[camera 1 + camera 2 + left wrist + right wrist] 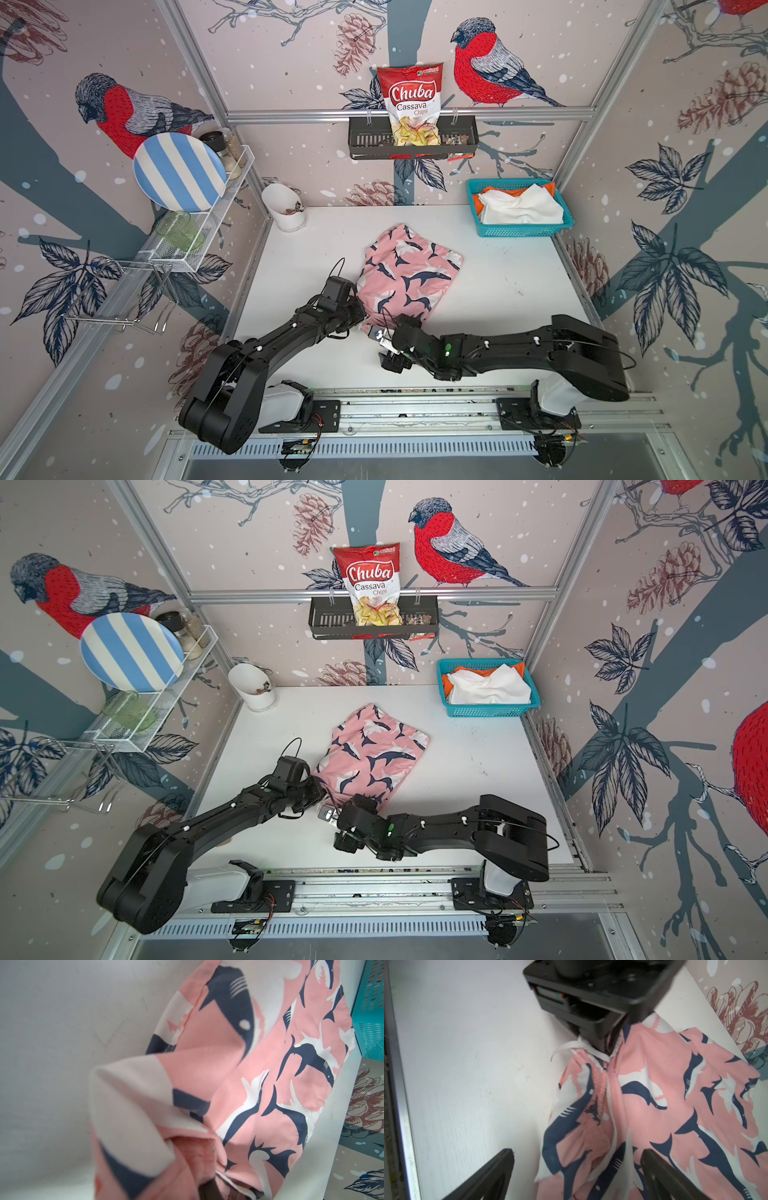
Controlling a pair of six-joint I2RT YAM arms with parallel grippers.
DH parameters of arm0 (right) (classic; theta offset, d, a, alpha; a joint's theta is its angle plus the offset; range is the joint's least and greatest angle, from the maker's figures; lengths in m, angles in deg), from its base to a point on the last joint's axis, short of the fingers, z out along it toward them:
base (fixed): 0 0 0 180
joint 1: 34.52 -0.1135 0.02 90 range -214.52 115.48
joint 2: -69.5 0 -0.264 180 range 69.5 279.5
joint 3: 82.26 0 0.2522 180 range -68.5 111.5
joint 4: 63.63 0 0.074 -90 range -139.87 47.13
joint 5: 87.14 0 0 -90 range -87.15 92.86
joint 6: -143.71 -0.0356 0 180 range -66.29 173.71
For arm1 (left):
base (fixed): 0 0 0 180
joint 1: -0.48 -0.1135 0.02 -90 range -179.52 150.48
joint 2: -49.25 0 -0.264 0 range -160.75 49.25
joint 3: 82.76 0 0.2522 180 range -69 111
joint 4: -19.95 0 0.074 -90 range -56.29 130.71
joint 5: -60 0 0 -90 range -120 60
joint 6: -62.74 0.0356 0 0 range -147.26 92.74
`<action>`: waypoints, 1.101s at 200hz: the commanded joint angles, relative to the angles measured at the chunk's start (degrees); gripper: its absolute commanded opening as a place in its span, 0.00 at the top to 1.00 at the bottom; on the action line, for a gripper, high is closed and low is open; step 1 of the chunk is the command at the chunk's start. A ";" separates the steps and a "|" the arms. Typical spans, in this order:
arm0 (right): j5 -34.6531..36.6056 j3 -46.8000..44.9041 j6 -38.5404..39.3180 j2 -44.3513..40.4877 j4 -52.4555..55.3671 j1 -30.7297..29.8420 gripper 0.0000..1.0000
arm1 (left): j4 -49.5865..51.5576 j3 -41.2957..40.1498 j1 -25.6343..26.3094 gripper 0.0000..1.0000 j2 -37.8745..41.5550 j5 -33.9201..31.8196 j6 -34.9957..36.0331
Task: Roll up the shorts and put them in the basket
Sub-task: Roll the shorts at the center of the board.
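The left gripper (609, 1045) is clamped on the waistband of the pink shorts (409, 274), which lie spread on the desk (511, 291) beyond it. The right gripper (577, 1152) gapes wide and empty just beside that edge. Rolling looks barely begun. Next, I judge, the right gripper must close on the waistband too.

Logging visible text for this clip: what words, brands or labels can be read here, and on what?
"Chuba": chips bag in the black basket.
"Cassava Chips": same bag, below.
Green logo at the bag's top: too small to read.
Small packets beside it: too blurred.
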 commanded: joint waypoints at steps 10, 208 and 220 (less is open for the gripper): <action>8.37 3.61 3.78 7.09 -3.43 -2.39 0.00 | 0.84 0.43 0.14 0.89 -0.42 -0.26 1.06; -65.15 9.42 -43.56 19.55 -3.53 25.96 1.00 | 14.50 6.51 -0.22 0.25 11.38 -5.18 13.50; -65.68 9.73 -44.58 21.49 -3.16 27.34 1.00 | 14.35 6.77 -0.13 0.26 10.64 -4.34 13.56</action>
